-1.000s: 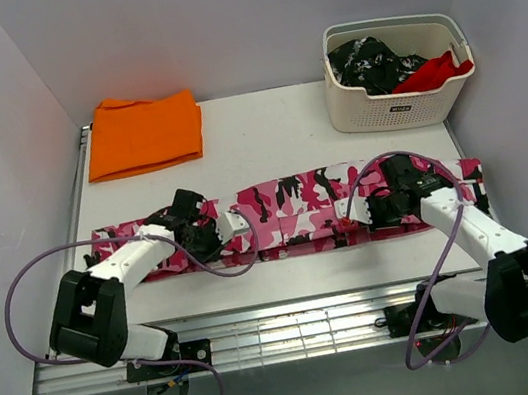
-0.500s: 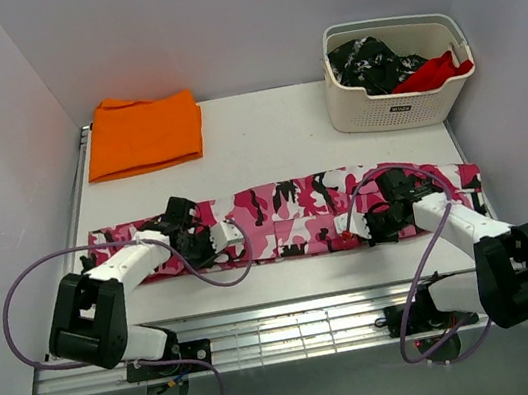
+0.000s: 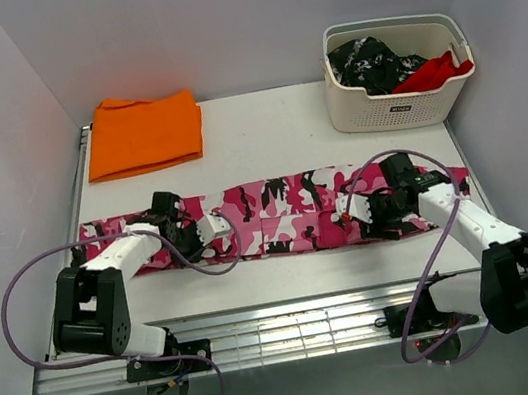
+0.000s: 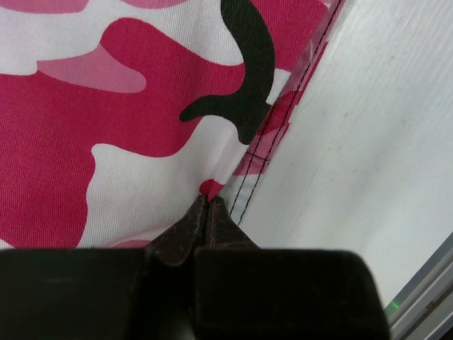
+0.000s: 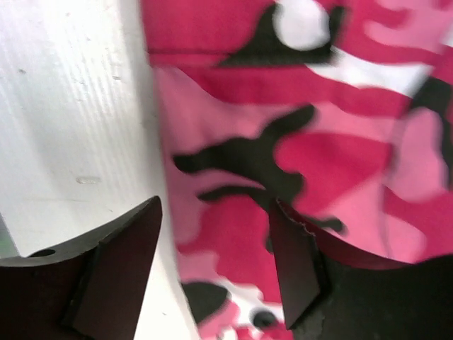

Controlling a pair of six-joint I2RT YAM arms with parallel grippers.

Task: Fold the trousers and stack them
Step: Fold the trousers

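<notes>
Nothing legible anywhere, only a small dark label (image 3: pixel 401 108) on the front wall of the cream laundry basket (image 3: pixel 361 112), lettering too small to read.

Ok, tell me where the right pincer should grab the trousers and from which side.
Take the near long edge of the trousers, coming in low from the robot's side. They lie flat on the table as a long strip, so only an edge gives something to pinch, and the open right pincer stands astride that edge.
</notes>
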